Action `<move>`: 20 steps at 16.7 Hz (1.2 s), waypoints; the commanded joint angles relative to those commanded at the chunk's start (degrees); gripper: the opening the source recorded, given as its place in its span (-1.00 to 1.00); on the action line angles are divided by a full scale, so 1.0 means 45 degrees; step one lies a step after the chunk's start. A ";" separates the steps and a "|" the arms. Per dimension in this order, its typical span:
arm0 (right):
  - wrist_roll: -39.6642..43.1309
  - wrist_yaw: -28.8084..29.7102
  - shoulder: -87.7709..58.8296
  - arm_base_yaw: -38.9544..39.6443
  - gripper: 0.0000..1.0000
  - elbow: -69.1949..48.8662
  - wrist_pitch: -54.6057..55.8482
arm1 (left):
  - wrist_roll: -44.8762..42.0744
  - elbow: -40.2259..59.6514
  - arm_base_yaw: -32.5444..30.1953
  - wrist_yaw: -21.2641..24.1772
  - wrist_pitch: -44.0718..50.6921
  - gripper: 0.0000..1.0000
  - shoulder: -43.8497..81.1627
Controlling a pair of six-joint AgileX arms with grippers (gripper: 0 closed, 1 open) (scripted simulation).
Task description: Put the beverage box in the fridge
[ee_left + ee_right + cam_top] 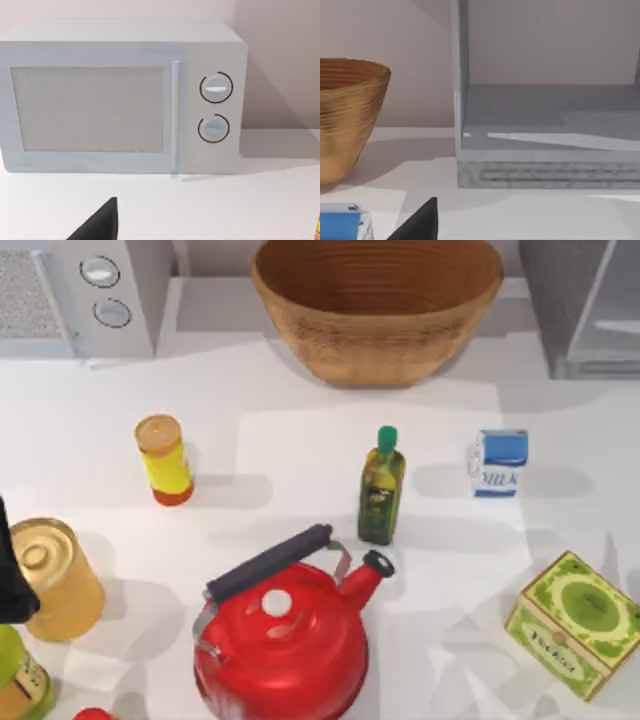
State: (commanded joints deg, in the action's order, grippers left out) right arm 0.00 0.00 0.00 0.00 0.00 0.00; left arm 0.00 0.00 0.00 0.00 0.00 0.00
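**Operator:** Kettle (285,635), red, occupies the lower centre of the top view, nearest the camera. Which large items bound the work area?

**Technician:** Largest first. Fridge (590,305) sits at the upper right of the top view, with its pale interior facing the table (300,455); the right wrist view looks straight into that cavity, so the door appears open. Basket (378,305) stands at upper centre, just left of the fridge. Microwave (75,295) holds the upper left. Green box (575,622) lies at lower right, oil bottle (381,488) at centre.

**Operator:** Locate the beverage box.

**Technician:** Beverage box (498,462) stands upright at right of centre, below the fridge, apart from the oil bottle on its left.

**Operator:** Gripper states?

**Technician:** Left arm is parked at the lower left edge of the top view. A dark fingertip shows in each wrist view; whether either gripper is spread or closed cannot be told.

**Operator:** Recommended procedure?

**Technician:** The grasp is judged not yet begun. The right arm should descend on the carton from above and close across its narrow sides. Bare table lies between carton and fridge, giving an open path. Lift above the fridge's front sill before entry. Keep wide of the basket rim.
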 joint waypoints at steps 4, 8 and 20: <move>-0.0085 0.0137 -0.0390 0.0152 1.00 -0.0169 0.0188 | 0.0000 0.0000 0.0000 0.0000 0.0000 1.00 0.0000; -0.0557 0.0894 -0.2791 0.0991 1.00 -0.1106 0.1231 | 0.0000 0.0000 0.0000 0.0000 0.0000 1.00 0.0000; -0.2860 0.4593 -1.7388 0.5083 1.00 -0.5674 0.6318 | 0.0000 0.0000 0.0000 0.0000 0.0000 1.00 0.0000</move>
State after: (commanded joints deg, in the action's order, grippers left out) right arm -12.87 20.67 -78.25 22.87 -25.53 28.43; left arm 0.00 0.00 0.00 0.00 0.00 0.00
